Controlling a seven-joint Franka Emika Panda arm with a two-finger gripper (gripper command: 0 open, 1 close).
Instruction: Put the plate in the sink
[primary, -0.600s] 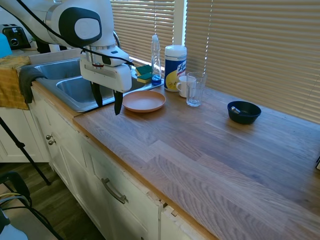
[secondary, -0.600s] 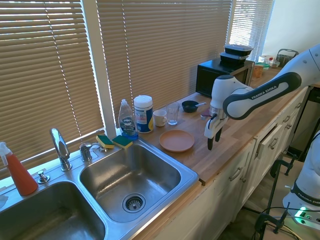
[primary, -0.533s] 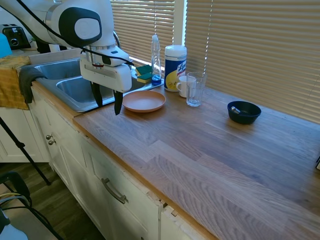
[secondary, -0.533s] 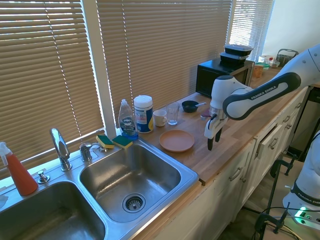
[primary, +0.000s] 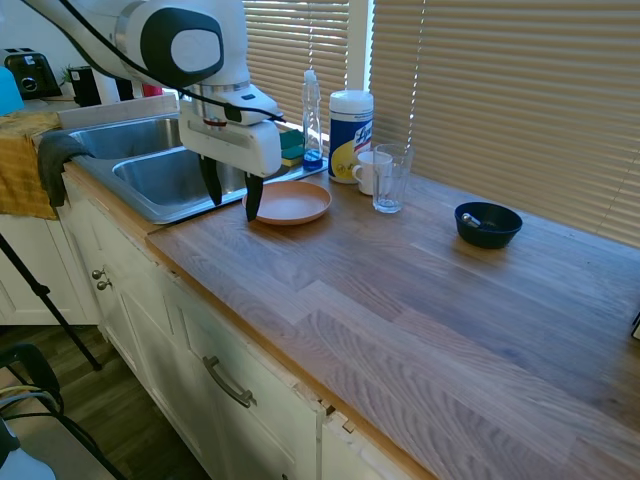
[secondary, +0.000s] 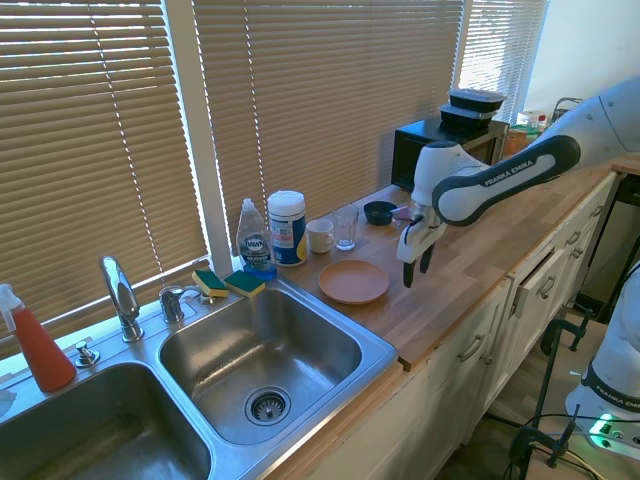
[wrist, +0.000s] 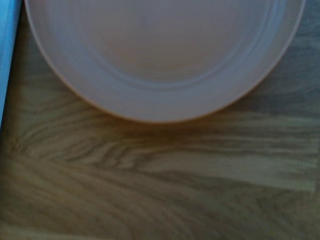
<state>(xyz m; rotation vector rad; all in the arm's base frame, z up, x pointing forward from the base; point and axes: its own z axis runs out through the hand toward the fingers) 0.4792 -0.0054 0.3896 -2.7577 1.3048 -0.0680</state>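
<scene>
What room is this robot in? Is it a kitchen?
Yes, it looks like a home kitchen. There is a double steel sink with a curved faucet, a wooden countertop with drawers under it, and a black microwave further along. A bottle of dish soap stands by the sink.

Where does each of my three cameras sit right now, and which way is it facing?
First exterior view: off the counter's front edge, looking along the wooden countertop toward the stainless steel sink; arm enters from the picture's left, open gripper beside the round salmon-orange plate.
Second exterior view: above the sink, looking the opposite way; arm enters from the right, gripper visible.
Wrist view: looking straight down; no fingers visible.
Shared: all show the plate on the countertop.
</scene>
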